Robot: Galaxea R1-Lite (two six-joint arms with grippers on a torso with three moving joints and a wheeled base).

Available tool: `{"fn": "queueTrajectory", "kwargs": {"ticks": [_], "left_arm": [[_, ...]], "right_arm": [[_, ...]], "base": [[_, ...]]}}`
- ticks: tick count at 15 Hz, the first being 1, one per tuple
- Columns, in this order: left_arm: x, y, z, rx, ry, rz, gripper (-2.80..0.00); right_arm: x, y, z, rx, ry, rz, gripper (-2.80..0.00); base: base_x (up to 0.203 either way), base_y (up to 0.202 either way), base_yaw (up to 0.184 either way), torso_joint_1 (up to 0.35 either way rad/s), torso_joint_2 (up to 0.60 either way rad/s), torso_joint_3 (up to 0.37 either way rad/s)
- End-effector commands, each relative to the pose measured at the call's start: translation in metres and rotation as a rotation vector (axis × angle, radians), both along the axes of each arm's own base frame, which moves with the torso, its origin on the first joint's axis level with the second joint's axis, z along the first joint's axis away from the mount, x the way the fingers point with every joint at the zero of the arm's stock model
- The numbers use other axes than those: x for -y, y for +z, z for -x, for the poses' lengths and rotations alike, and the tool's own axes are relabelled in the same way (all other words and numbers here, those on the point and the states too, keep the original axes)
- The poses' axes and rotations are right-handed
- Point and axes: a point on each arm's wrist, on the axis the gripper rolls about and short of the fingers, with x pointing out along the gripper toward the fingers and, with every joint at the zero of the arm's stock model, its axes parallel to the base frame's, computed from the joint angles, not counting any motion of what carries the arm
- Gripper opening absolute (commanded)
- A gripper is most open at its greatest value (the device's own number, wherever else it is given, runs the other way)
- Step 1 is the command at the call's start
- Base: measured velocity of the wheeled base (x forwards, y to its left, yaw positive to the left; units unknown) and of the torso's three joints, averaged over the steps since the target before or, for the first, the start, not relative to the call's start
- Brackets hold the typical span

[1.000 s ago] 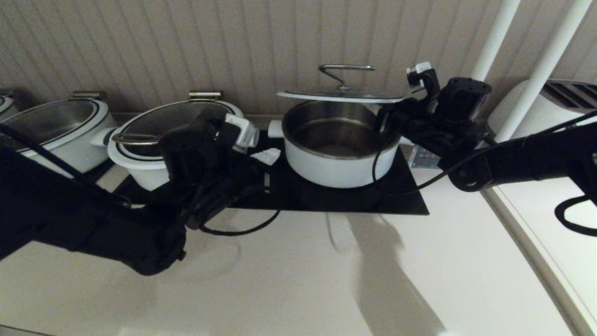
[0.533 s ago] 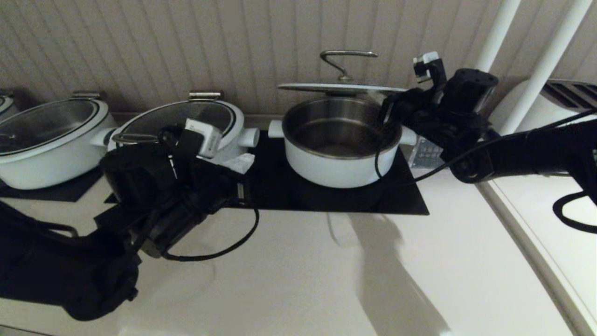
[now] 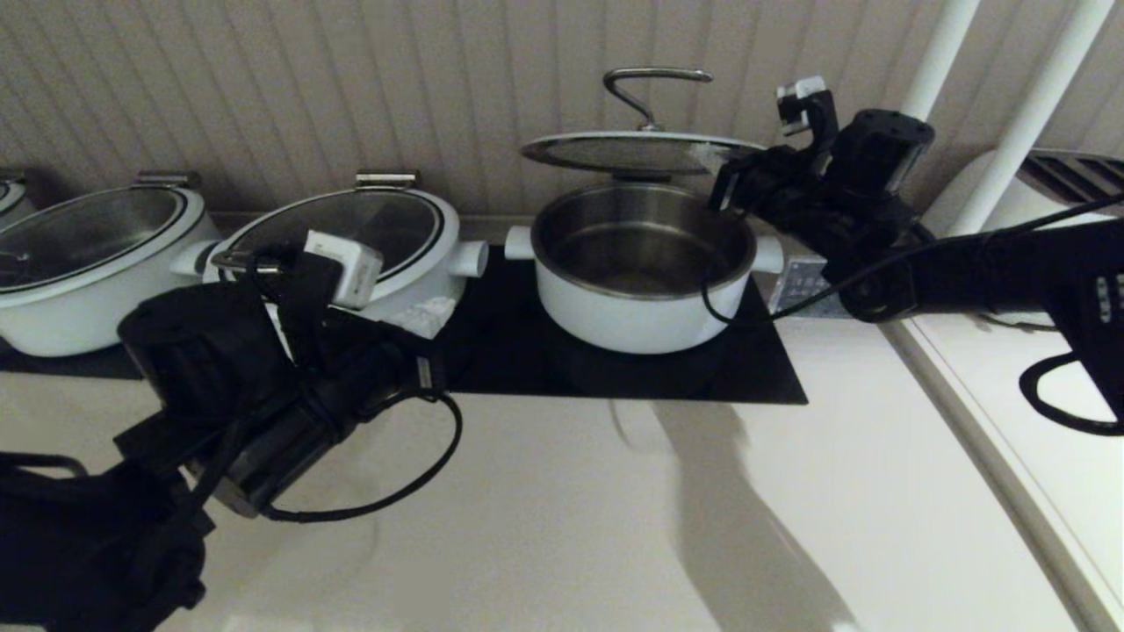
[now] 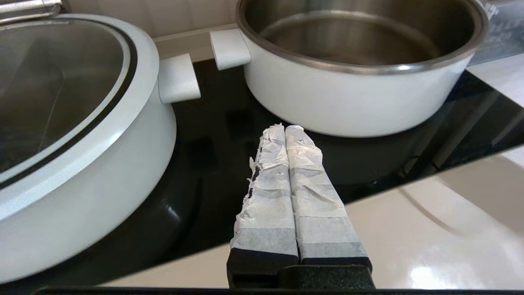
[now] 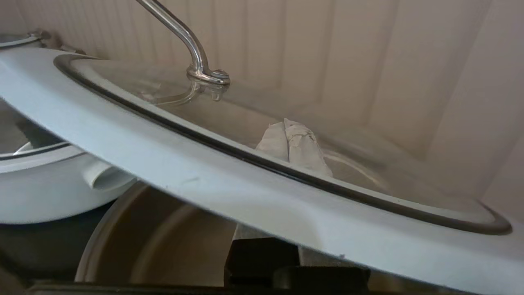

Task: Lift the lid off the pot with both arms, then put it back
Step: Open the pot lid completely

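The glass lid [image 3: 641,151] with its arched wire handle [image 3: 654,83] hangs slightly tilted above the open white pot [image 3: 641,281], clear of its rim. My right gripper [image 3: 716,167] carries the lid at its right edge. In the right wrist view its taped fingertips [image 5: 288,139] lie close together under the glass, and the lid's rim [image 5: 245,192] crosses over them. My left gripper [image 3: 432,312] is shut and empty, low over the black mat to the left of the pot. Its taped fingers [image 4: 286,172] point at the pot's wall [image 4: 356,102].
A wider lidded white pot [image 3: 351,237] stands just behind my left arm, and another [image 3: 88,254] at the far left. The pots sit on a black mat [image 3: 615,377]. Two white poles [image 3: 1019,132] and a white appliance [image 3: 1054,184] stand at the right. The panelled wall is close behind.
The right gripper has raised the lid higher above the pot. The left arm has drawn back to the left and toward the front, away from the pot.
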Motion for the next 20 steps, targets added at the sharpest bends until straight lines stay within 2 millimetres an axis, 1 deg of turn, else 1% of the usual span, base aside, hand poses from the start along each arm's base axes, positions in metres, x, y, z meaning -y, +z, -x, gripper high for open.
{"fn": "queueTrajectory", "kwargs": {"ticks": [1,4,7,10,12,15,20], "left_arm": [[-0.002,0.001,0.004,0.007,0.002,0.003,-2.8],[-0.003,0.002,0.006,0.01,0.002,0.005,-2.8],[-0.004,0.0,0.007,0.003,0.002,0.001,-2.8],[-0.006,0.002,0.01,0.007,0.005,0.004,-2.8],[-0.007,-0.002,0.013,-0.006,0.002,-0.002,-2.8],[-0.008,-0.002,0.014,-0.009,0.003,-0.003,-2.8],[-0.008,-0.003,0.014,-0.01,0.005,-0.002,-2.8]], "right_arm": [[-0.002,-0.002,-0.005,0.02,-0.001,0.007,-2.8],[-0.004,0.002,-0.011,0.065,-0.009,0.015,-2.8],[-0.005,0.002,-0.016,0.077,-0.01,0.014,-2.8],[-0.001,0.005,-0.021,0.108,-0.021,0.007,-2.8],[0.001,0.007,-0.024,0.12,-0.028,0.004,-2.8],[0.004,0.008,-0.024,0.126,-0.033,0.003,-2.8],[0.015,0.01,-0.026,0.145,-0.053,0.0,-2.8]], "base": [[0.0,0.0,0.0,0.0,0.0,0.0],[0.0,0.0,0.0,0.0,0.0,0.0],[0.0,0.0,0.0,0.0,0.0,0.0],[0.0,0.0,0.0,0.0,0.0,0.0],[0.0,0.0,0.0,0.0,0.0,0.0],[0.0,0.0,0.0,0.0,0.0,0.0],[0.0,0.0,0.0,0.0,0.0,0.0]]}}
